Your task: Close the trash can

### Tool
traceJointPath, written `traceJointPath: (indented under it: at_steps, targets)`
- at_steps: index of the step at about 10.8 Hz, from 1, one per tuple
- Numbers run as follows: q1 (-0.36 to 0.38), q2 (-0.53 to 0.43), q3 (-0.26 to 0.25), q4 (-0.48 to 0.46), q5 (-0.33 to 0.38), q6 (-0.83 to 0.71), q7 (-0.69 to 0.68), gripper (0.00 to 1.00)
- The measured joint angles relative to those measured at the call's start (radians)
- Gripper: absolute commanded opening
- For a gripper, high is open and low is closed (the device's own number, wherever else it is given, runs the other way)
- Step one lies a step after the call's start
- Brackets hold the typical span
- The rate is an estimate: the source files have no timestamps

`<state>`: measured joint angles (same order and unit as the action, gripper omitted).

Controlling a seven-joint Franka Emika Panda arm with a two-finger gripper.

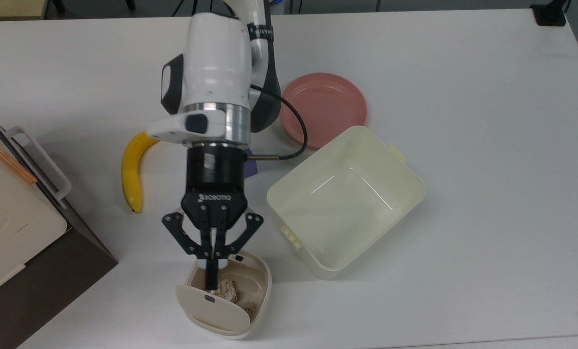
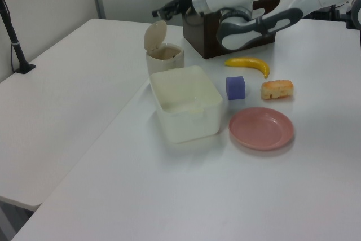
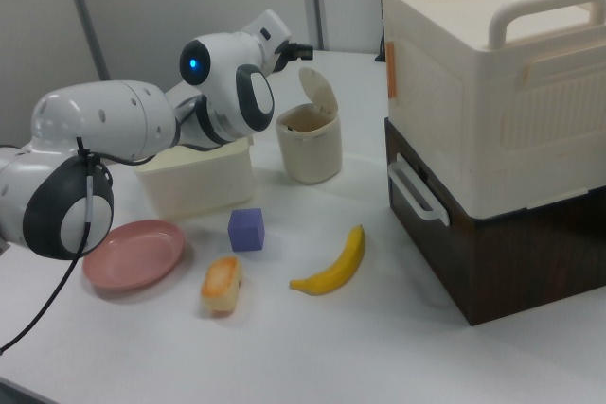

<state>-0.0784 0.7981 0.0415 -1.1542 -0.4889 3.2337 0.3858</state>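
Top view: closed black two-finger tool (image 1: 211,277) is hovering above the small cream-beige plastic trash can (image 1: 228,298) on the counter (upright lid (image 1: 213,309) standing just beyond its tips).

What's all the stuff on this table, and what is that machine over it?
trash can: one, cream-beige, lid up, crumpled scrap inside, near the top view's bottom edge.
tub: one, cream, lidless, at the top view's right of the trash can.
plate: one, pink, beyond the tub.
banana: one, yellow, at the top view's left of the arm.
cube: one, purple-blue, between tub and banana.
bread piece: one, golden, beside the cube.
storage box: one, cream with handles, on a dark brown base.
table: one, white.
gripper: one, black, shut, above the open trash can.
arm: one, white.
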Motion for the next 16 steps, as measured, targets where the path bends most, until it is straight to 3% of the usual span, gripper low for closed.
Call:
traceJointPath:
  at_steps: [1, 9, 16]
  targets:
    - [-0.001, -0.014, 0.000, -0.004, 0.056, 0.000, 0.000, 0.99]
    - [0.001, -0.144, 0.006, -0.183, 0.145, -0.024, 0.032, 1.00]
    - [0.000, -0.386, 0.006, -0.605, 0.145, -0.024, 0.120, 1.00]
